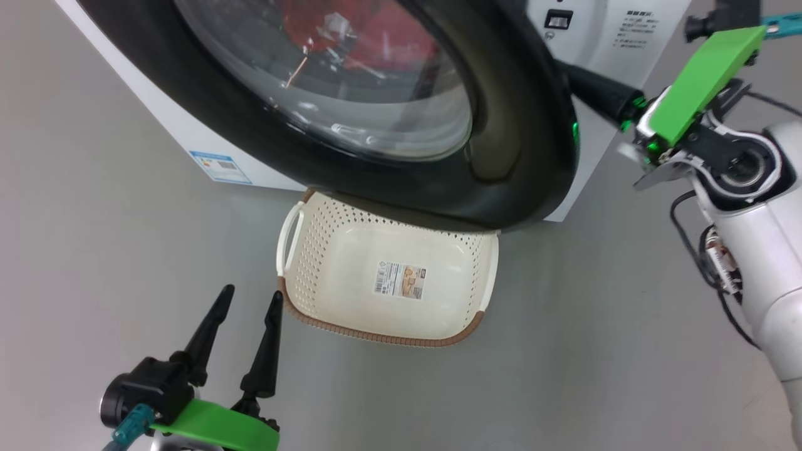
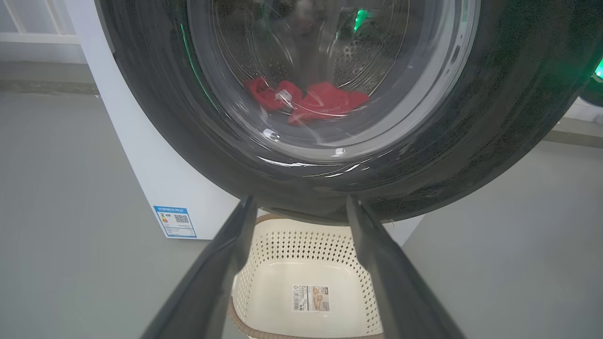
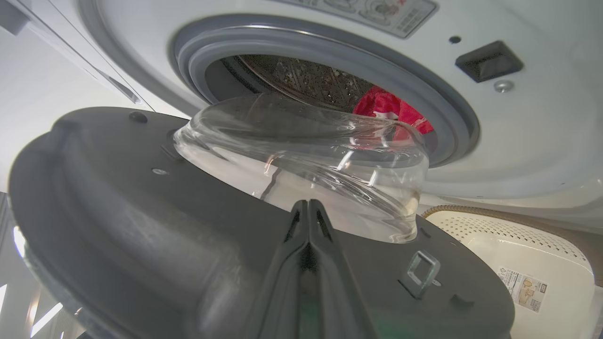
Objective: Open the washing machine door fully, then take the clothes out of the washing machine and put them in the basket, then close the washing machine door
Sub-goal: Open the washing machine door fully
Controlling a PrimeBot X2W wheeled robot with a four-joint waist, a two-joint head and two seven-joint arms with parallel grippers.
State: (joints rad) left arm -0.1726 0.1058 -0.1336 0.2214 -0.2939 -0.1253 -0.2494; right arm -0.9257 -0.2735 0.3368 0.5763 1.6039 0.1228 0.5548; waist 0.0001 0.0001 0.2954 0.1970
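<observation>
The washing machine (image 1: 601,37) stands with its door (image 1: 520,156) swung partly open, the black rim hanging over the far end of the basket (image 1: 376,335). Red clothes (image 1: 376,31) lie in the drum, seen through the glass. My left gripper (image 1: 250,294) is open just left of the basket's near corner, nothing between its fingers. My right gripper (image 1: 583,81) reaches behind the door's free edge. In the right wrist view that gripper (image 3: 307,203) is shut, tips against the door's inner face (image 3: 118,212) below the glass bowl, clothes (image 3: 391,106) beyond. The left wrist view has the door (image 2: 494,141), clothes (image 2: 320,101) and basket (image 2: 301,235).
Grey floor spreads left, right and in front of the basket. A blue sticker (image 1: 219,166) marks the machine's lower corner. A metal latch hook (image 3: 421,270) sticks out of the door's inner face near my right fingers. My pale right forearm (image 1: 770,263) hangs at the right.
</observation>
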